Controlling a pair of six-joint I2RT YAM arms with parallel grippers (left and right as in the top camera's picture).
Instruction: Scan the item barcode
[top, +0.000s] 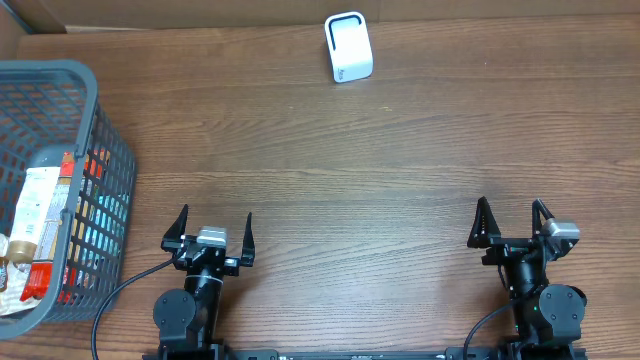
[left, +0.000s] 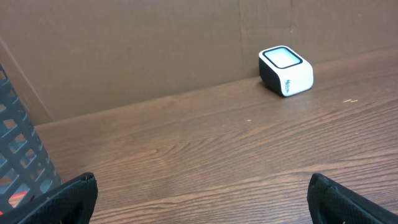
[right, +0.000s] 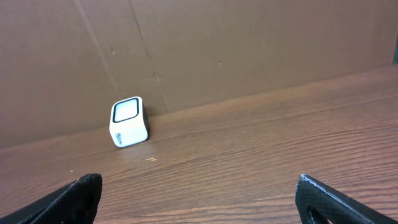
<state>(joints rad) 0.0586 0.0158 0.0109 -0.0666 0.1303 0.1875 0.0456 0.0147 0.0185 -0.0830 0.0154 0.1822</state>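
The scanner (top: 349, 47) is standing at the far edge of the table (top: 400, 150). The basket (top: 110, 150) is sitting well left of the scanner and nearer, packages (top: 40, 210) lying in it. Nearer again, left gripper (top: 216, 214) and right gripper (top: 510, 205) are hanging either side of the scanner.

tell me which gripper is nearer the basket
Left. The left gripper stands open just right of the basket, by its near corner. The right gripper is much farther right, with the left gripper between it and the basket.

Soft, even light with faint shadows; the table (top: 400, 150) shows mild sheen, wrist views perhaps slightly blurred.
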